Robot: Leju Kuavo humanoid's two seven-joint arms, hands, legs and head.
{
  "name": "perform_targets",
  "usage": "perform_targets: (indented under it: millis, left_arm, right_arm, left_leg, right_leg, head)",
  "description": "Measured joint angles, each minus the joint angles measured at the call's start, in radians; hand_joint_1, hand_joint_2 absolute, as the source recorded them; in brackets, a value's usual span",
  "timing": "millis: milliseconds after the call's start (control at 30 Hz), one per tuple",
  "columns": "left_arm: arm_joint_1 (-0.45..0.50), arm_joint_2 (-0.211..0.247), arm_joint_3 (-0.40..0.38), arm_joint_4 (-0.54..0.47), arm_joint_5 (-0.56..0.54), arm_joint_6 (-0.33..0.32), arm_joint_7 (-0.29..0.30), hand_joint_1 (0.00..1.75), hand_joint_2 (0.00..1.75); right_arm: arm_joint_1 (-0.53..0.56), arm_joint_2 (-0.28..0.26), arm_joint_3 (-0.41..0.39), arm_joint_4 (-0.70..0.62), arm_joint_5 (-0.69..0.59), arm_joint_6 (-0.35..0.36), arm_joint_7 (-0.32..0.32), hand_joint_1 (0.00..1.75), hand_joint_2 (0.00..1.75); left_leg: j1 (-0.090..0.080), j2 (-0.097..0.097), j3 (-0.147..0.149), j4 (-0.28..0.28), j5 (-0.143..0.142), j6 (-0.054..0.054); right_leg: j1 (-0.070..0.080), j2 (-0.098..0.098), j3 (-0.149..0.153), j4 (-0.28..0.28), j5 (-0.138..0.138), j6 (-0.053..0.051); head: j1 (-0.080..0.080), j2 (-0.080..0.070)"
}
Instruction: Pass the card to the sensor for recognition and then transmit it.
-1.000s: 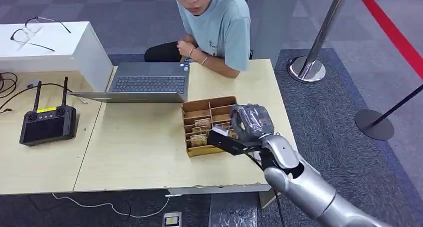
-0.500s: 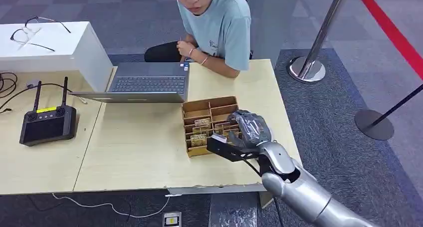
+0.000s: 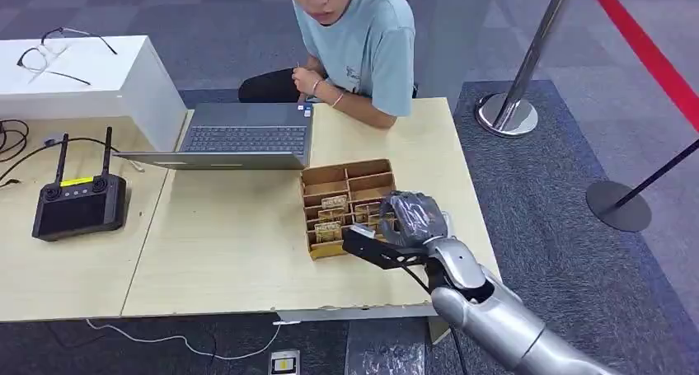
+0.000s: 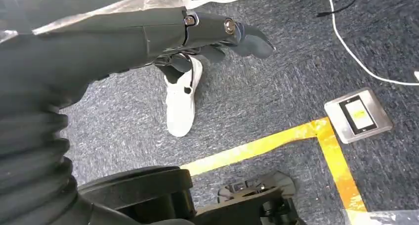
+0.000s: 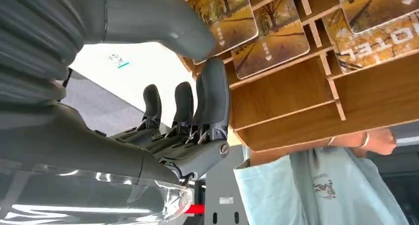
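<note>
A brown cardboard box [image 3: 346, 171] with compartments stands on the wooden table, and cards [image 3: 328, 231] with a yellow tree picture stand in its slots. My right hand [image 3: 410, 217] is low over the box's near right corner. In the right wrist view my right hand [image 5: 188, 111] has its thumb [image 5: 163, 27] and index fingertips together at the edge of one card [image 5: 232, 12], as in a pinch. My left hand [image 4: 148, 37] hangs over the carpet and holds nothing.
A person [image 3: 363, 37] sits at the table's far side behind an open laptop [image 3: 239, 136]. A black controller with antennas [image 3: 78, 206] lies at the left, beside a white box [image 3: 82, 74] with glasses on it. Stanchions [image 3: 511, 111] stand to the right. A white shoe [image 4: 180, 104] is on the carpet.
My right hand has come down and slightly left, from above the box to its near right corner among the cards. The person and table things have not moved.
</note>
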Motion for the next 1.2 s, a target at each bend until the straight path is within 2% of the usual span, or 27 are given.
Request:
perform_targets:
  millis: [67, 133, 200, 267, 600, 633, 767, 900, 933, 1033, 1067, 1200]
  left_arm:
    - [0.000, 0.000, 0.000, 0.000, 0.000, 0.000, 0.002, 0.00, 1.75]
    - [0.000, 0.000, 0.000, 0.000, -0.002, 0.000, 0.002, 0.00, 1.75]
    - [0.000, 0.000, 0.000, 0.000, -0.003, 0.000, 0.003, 0.00, 1.75]
    - [0.000, 0.000, 0.000, 0.000, -0.003, 0.000, 0.003, 0.00, 1.75]
    - [0.000, 0.000, 0.000, 0.000, -0.003, 0.000, 0.003, 0.00, 1.75]
    - [0.000, 0.000, 0.000, 0.000, -0.003, 0.000, 0.003, 0.00, 1.75]
    - [0.000, 0.000, 0.000, 0.000, -0.006, 0.000, 0.003, 0.00, 1.75]
    - [0.000, 0.000, -0.001, 0.000, -0.015, -0.003, 0.007, 0.00, 1.75]
    - [0.000, 0.000, -0.001, 0.000, -0.016, -0.003, 0.007, 0.00, 1.75]
    - [0.000, 0.000, -0.001, 0.000, -0.018, -0.003, 0.007, 0.00, 1.75]
    - [0.000, 0.000, -0.001, 0.000, -0.018, -0.003, 0.007, 0.00, 1.75]
    - [0.000, 0.000, -0.002, 0.000, -0.018, -0.003, 0.007, 0.00, 1.75]
  right_arm:
    - [0.001, 0.002, 0.000, 0.007, -0.002, -0.002, -0.003, 1.03, 1.75]
    - [0.001, 0.004, 0.000, 0.013, -0.003, -0.006, -0.006, 0.87, 1.75]
    - [0.002, 0.005, 0.000, 0.020, -0.004, -0.011, -0.008, 0.79, 1.75]
    - [0.002, 0.006, 0.000, 0.027, -0.004, -0.014, -0.009, 0.89, 1.75]
    - [0.003, 0.013, -0.001, 0.047, -0.016, -0.026, -0.009, 0.84, 1.75]
    - [0.003, 0.013, -0.001, 0.047, -0.018, -0.026, -0.009, 0.79, 1.75]
    - [0.003, 0.014, -0.002, 0.055, -0.022, -0.029, -0.010, 0.91, 1.75]
    - [-0.001, 0.015, -0.002, 0.068, -0.039, -0.044, -0.021, 0.94, 1.75]
    - [-0.003, 0.016, -0.002, 0.073, -0.040, -0.048, -0.024, 1.03, 1.75]
    - [-0.009, 0.019, -0.003, 0.082, -0.045, -0.052, -0.027, 1.01, 1.75]
    - [-0.011, 0.019, -0.003, 0.084, -0.046, -0.052, -0.027, 0.94, 1.75]
    - [-0.023, 0.021, -0.003, 0.093, -0.048, -0.051, -0.028, 0.94, 1.75]
  left_leg:
    - [0.000, 0.000, 0.000, 0.000, 0.000, 0.000]
    - [0.000, 0.000, 0.000, 0.000, 0.000, 0.000]
    - [0.000, 0.000, 0.000, 0.000, 0.000, 0.000]
    - [0.000, 0.000, 0.000, 0.000, 0.000, 0.000]
    - [0.000, 0.000, 0.000, 0.000, 0.000, 0.000]
    - [0.000, 0.000, 0.000, 0.000, 0.000, 0.000]
    - [0.000, 0.000, 0.000, 0.000, 0.000, 0.000]
    - [0.000, 0.000, 0.000, 0.000, 0.000, 0.000]
    - [0.000, 0.000, 0.000, 0.000, 0.000, 0.000]
    - [0.000, 0.000, 0.000, 0.000, 0.000, 0.000]
    - [0.000, 0.000, 0.000, 0.000, 0.000, 0.000]
    - [0.000, 0.000, 0.000, 0.000, 0.000, 0.000]
  right_leg:
    - [0.000, 0.000, 0.000, 0.000, 0.000, 0.000]
    - [0.000, 0.000, 0.000, 0.000, 0.000, 0.000]
    - [0.000, 0.000, 0.000, 0.000, 0.000, 0.000]
    - [0.000, 0.000, 0.000, 0.000, 0.000, 0.000]
    - [0.000, 0.000, 0.000, 0.000, 0.000, 0.000]
    - [0.000, 0.000, 0.000, 0.000, 0.000, 0.000]
    - [0.000, 0.000, 0.000, 0.000, 0.000, 0.000]
    - [0.000, 0.000, 0.000, 0.000, 0.000, 0.000]
    - [0.000, 0.000, 0.000, 0.000, 0.000, 0.000]
    - [0.000, 0.000, 0.000, 0.000, 0.000, 0.000]
    - [0.000, 0.000, 0.000, 0.000, 0.000, 0.000]
    - [0.000, 0.000, 0.000, 0.000, 0.000, 0.000]
  head:
    - [0.000, 0.000]
    - [0.000, 0.000]
    - [0.000, 0.000]
    - [0.000, 0.000]
    - [0.000, 0.000]
    - [0.000, 0.000]
    - [0.000, 0.000]
    - [0.000, 0.000]
    - [0.000, 0.000]
    - [0.000, 0.000]
    - [0.000, 0.000]
    - [0.000, 0.000]
